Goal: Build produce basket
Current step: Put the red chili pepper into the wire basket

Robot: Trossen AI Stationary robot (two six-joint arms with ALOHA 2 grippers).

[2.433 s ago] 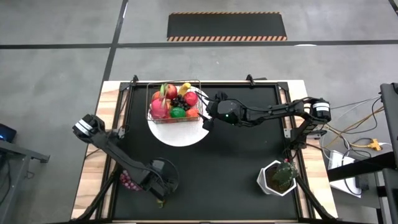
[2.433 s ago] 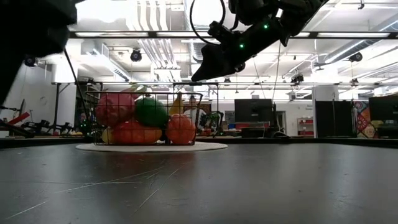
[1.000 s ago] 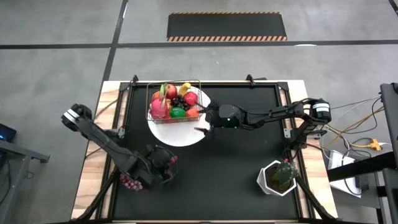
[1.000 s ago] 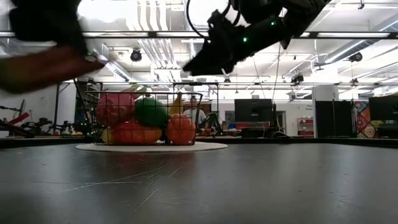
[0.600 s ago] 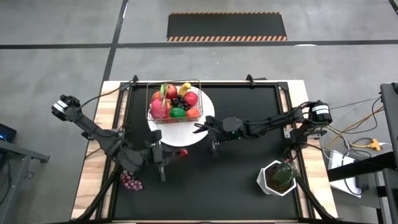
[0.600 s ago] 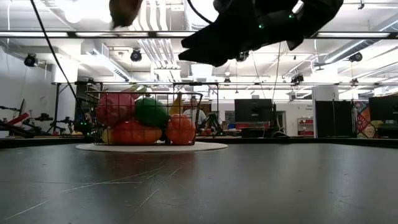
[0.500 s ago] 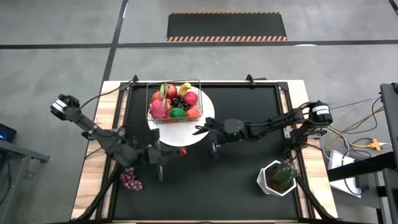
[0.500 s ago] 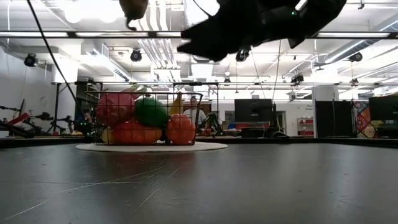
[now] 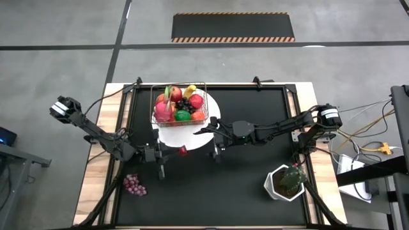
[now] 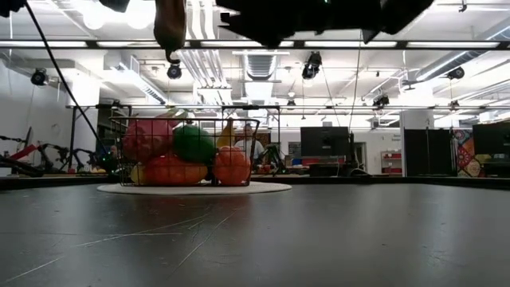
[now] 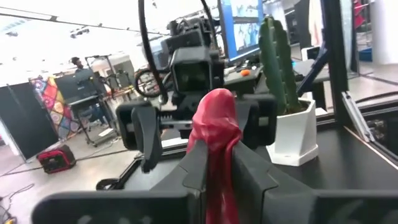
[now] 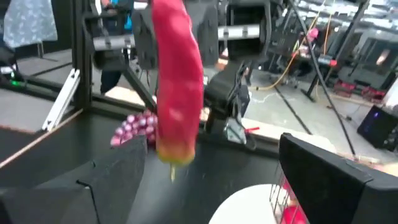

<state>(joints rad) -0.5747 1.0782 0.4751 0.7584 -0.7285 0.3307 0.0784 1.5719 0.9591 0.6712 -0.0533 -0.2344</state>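
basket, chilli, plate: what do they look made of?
Basket: thin dark metal wire, a see-through grid.
Chilli, held in the left gripper: probably moulded plastic or rubber, smooth red skin with a soft sheen, greenish end.
Plate: plain matte white; ceramic or plastic, cannot tell.

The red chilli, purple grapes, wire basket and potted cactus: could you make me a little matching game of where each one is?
Things:
1. long red chilli
2. purple grapes bunch
3. dark wire basket
4. green cactus in white pot

Places:
A. on the round white plate
B. pinched in the left gripper, above the table
C. table's near right corner
D. lying at the table's near left edge

Pairs: 1-B, 2-D, 3-A, 4-C
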